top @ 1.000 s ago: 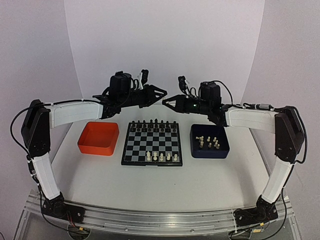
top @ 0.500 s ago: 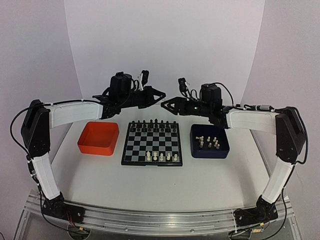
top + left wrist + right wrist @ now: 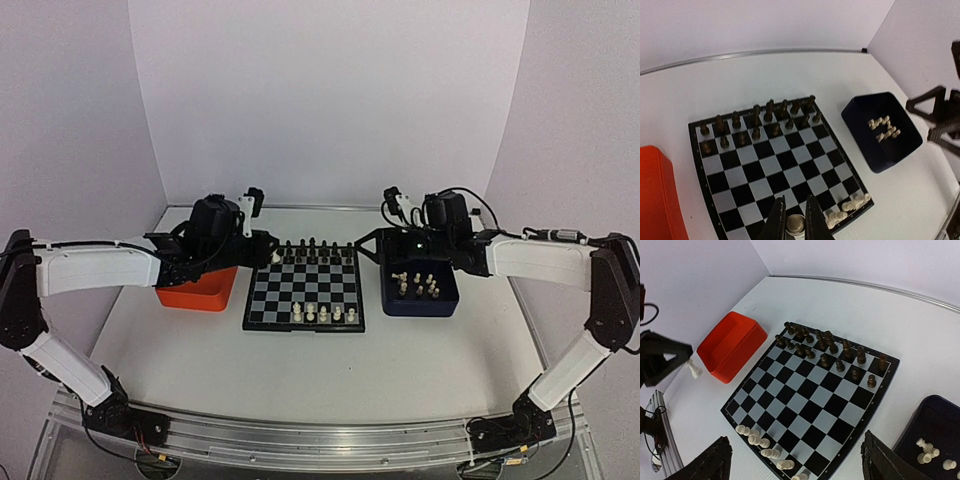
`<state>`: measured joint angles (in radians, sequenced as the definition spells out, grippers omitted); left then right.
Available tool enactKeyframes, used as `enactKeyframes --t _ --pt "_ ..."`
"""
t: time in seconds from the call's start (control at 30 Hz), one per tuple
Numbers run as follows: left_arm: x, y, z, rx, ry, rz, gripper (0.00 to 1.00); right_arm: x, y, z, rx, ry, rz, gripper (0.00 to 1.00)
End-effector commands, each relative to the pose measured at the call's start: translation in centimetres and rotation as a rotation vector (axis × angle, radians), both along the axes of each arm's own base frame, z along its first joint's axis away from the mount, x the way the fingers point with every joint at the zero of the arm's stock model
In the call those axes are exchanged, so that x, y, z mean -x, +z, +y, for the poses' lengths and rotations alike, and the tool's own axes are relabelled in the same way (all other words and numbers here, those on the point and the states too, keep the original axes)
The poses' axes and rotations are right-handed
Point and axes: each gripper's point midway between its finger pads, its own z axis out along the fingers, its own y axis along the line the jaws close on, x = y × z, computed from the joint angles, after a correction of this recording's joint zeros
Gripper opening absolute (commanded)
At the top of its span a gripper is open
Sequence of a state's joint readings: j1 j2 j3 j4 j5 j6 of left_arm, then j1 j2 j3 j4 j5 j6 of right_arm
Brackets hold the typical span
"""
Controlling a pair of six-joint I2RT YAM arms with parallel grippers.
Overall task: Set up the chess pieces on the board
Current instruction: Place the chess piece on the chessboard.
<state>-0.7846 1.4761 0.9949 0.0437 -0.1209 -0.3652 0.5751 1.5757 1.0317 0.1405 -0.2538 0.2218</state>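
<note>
The board [image 3: 300,290] lies at the table's middle. Black chessmen [image 3: 305,247] fill its far rows. Several cream-white chess pieces [image 3: 323,314] stand along its near row. My left gripper [image 3: 272,258] hovers over the board's far left corner, shut on one white chess piece [image 3: 795,225], which also shows from the right wrist [image 3: 692,369]. My right gripper [image 3: 375,243] hangs open and holds nothing, between the board's far right corner and the dark blue tray [image 3: 445,296]. That tray holds several more white pieces [image 3: 420,284].
An orange tray [image 3: 195,292] sits left of the board, partly under my left arm. White walls close the table at the back and both sides. The board [image 3: 810,390] lies below the spread right fingers [image 3: 707,465].
The grippers met above the board's far edge a second ago. The right one has opened, the left has shut on the white piece, and both arms have drawn apart and dropped lower.
</note>
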Motion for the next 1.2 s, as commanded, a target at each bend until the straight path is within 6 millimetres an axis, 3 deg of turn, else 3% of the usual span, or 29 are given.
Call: enactKeyframes --t 0.0,0.23,0.57,1.17 --pt "1.5 -3.0 0.9 -0.135 0.054 -0.03 0.0 -0.2 0.3 -2.2 0.076 -0.073 -0.022 0.85" --pt "3.9 -5.6 1.5 -0.17 0.098 -0.076 0.0 0.2 -0.3 -3.8 0.125 -0.107 -0.041 0.85" --pt "3.7 -6.7 0.1 -0.133 0.121 -0.171 0.0 0.4 0.0 -3.9 0.121 -0.116 -0.035 0.85" --pt "3.8 -12.2 -2.0 -0.212 0.042 -0.105 0.0 0.9 0.7 -4.9 0.134 -0.139 -0.051 0.85"
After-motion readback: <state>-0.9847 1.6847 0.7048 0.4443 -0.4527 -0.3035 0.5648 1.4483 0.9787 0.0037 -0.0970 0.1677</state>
